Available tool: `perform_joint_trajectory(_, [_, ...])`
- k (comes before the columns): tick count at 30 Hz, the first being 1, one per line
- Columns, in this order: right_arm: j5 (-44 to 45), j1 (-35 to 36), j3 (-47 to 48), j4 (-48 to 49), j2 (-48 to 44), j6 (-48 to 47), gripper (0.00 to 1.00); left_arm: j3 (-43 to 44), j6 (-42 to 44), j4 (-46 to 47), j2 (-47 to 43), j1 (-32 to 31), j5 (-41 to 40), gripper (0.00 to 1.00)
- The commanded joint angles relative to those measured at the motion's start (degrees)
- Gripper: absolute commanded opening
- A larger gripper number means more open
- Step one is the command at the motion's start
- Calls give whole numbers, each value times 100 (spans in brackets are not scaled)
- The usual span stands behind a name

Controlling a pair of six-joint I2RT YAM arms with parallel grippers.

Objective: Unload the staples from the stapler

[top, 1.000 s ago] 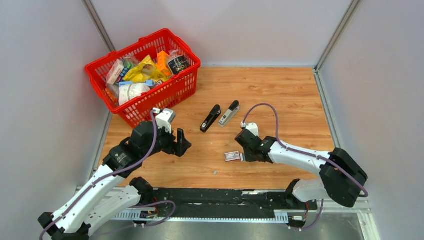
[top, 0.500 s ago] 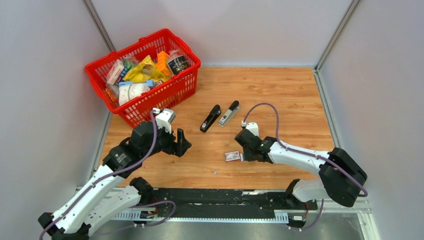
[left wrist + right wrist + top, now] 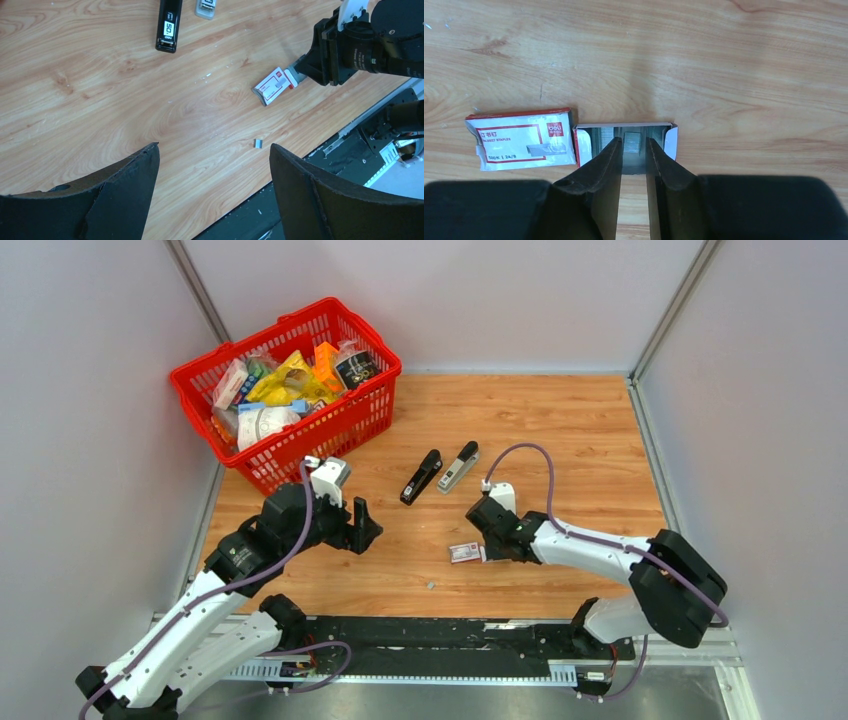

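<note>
Two staplers lie at mid-table: one black and one silver-grey, side by side; both show in the left wrist view. A tiny silvery staples bit (image 3: pixel 430 585) lies near the front edge, also in the left wrist view (image 3: pixel 257 143). My right gripper (image 3: pixel 484 552) has its tips in the open tray (image 3: pixel 669 137) of a white-and-red box, jaws narrowly apart around a short staple strip (image 3: pixel 633 141) lying in the tray. My left gripper (image 3: pixel 362 525) hovers open and empty (image 3: pixel 215 146).
The box's white-and-red sleeve (image 3: pixel 521 140) lies just left of the tray (image 3: pixel 462 552). A red basket (image 3: pixel 372 412) full of packets stands at the back left. Grey walls close in the table on three sides; a black rail runs along the front edge.
My right gripper has edged slightly left toward the box. The left arm and the staplers have not moved.
</note>
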Motion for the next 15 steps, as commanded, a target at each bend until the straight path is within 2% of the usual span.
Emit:
perform_joint_trajectory(1, [265, 19, 322, 95, -36, 88, 29, -17, 2, 94, -52, 16, 16, 88])
perform_joint_trajectory(10, [300, 19, 498, -142, -317, 88, 32, -26, 2, 102, -69, 16, 7, 88])
perform_joint_trajectory(15, [29, 132, 656, -160, -432, -96, 35, -26, 11, 102, -78, 16, 16, 88])
